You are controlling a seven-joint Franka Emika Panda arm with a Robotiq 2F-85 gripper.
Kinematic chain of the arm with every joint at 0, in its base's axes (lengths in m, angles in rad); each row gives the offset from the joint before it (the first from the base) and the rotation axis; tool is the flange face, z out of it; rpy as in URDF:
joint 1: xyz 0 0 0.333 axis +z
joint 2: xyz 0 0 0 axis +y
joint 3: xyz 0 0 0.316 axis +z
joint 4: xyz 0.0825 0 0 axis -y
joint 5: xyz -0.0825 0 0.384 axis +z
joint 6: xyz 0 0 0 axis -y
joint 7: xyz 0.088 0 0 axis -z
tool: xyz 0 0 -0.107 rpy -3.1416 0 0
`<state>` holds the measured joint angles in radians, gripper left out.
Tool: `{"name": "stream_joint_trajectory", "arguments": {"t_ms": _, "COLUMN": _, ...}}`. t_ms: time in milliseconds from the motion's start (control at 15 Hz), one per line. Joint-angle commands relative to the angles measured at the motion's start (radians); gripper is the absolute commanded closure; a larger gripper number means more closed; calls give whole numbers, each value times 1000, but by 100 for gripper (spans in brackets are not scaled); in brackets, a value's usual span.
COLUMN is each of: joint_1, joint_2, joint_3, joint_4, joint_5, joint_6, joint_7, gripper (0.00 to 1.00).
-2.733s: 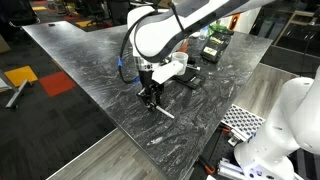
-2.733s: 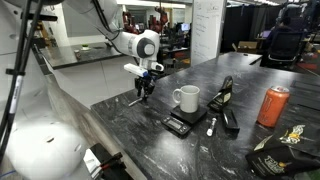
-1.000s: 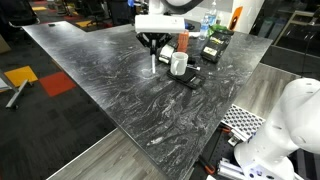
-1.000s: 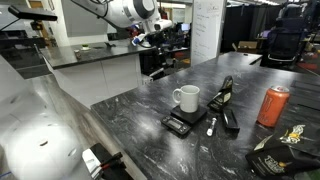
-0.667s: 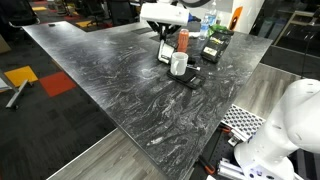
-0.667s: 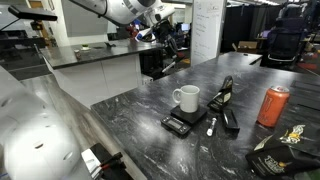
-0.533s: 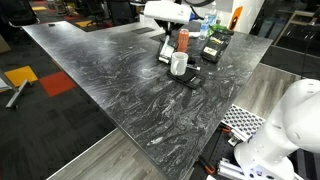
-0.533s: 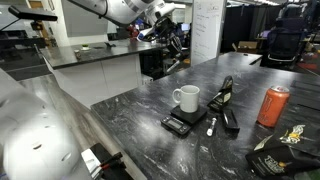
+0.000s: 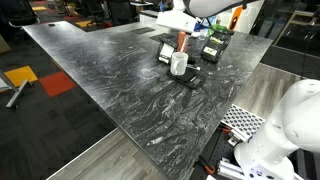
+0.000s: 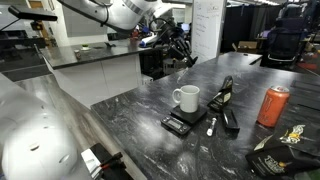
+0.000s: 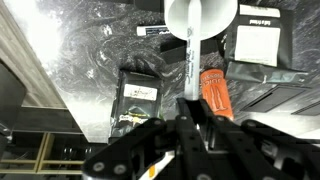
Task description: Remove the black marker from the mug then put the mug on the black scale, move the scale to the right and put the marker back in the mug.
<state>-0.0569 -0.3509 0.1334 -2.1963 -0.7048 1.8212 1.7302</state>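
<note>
White mug (image 11: 200, 14) ahead of tool (image 11: 193, 112) (wrist view) | tool clamped on black marker (image 11: 188, 65) | its tip points at mug

1. We see the table (image 9: 110, 80) in dark grey stone, streaked with pale wavy veins.
2. The mug (image 10: 186, 98) is plain white, and the scale (image 10: 179, 125) is black.
3. The can (image 10: 272, 106) is bright orange.
4. In the wrist view, we see the marker (image 11: 190, 62) as a pale streak, and the gripper (image 11: 190, 115) is black.
5. The floor mat (image 9: 57, 84) is red.
6. The pouch (image 10: 282, 148) is black with yellow print.
</note>
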Motion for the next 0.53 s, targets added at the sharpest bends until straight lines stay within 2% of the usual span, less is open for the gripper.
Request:
{"name": "stream_joint_trajectory", "arguments": {"t_ms": 0, "joint_1": -6, "joint_2": 13, "joint_3": -10, "joint_4": -48, "joint_5": -51, "joint_6": -16, "joint_7": 74, "gripper": 97}}
{"name": "stream_joint_trajectory", "arguments": {"t_ms": 467, "joint_1": 7, "joint_2": 138, "joint_3": -38, "joint_4": -36, "joint_5": -159, "joint_6": -19, "joint_7": 151, "gripper": 97}}
